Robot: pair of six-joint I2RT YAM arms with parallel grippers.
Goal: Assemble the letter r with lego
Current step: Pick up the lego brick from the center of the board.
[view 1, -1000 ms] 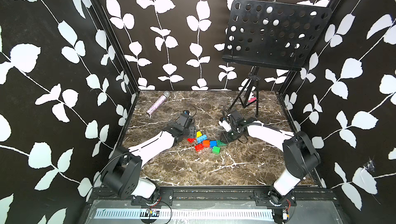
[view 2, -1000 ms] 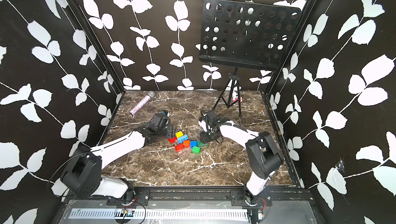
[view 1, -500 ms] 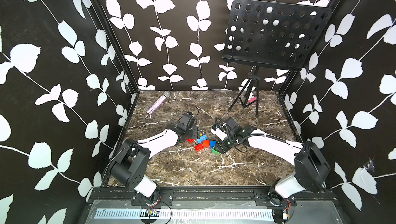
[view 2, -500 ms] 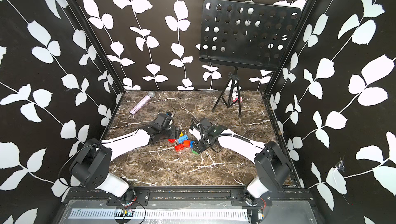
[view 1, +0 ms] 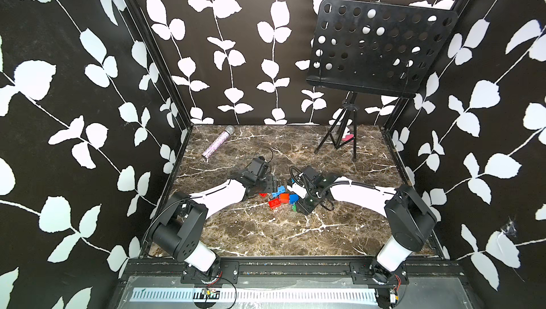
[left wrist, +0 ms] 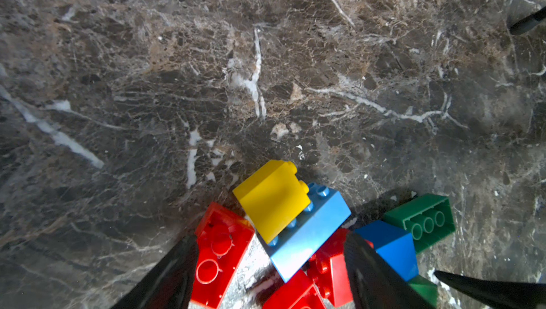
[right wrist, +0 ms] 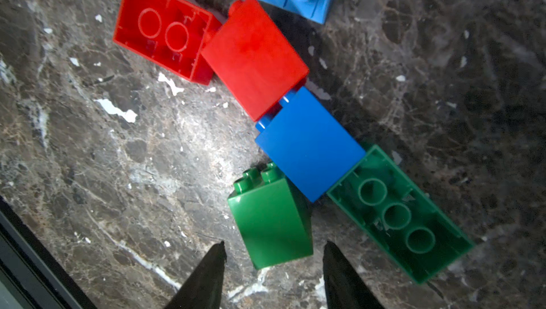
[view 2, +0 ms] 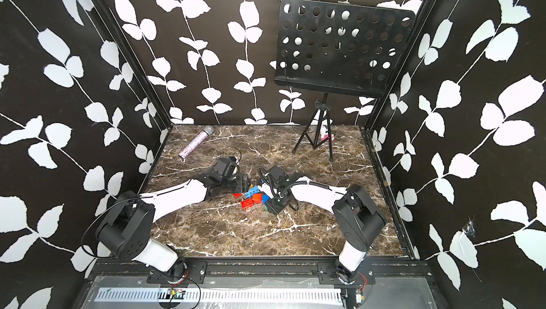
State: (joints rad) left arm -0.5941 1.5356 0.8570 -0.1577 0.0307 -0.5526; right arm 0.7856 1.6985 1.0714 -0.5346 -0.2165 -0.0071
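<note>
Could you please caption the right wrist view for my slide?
Open right pincer flanking a small green brick on the marble table.

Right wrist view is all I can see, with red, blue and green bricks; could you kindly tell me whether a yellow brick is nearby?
Observer: Yes, the left wrist view shows a yellow brick resting on the light blue brick.
Operator: Thank you; where is the left gripper?
Observer: The left gripper is open, its fingers either side of that pile, one beside an upturned red brick.
Operator: Is anything else lying about?
Observer: In both top views, a glittery microphone lies near the far left corner.
</note>
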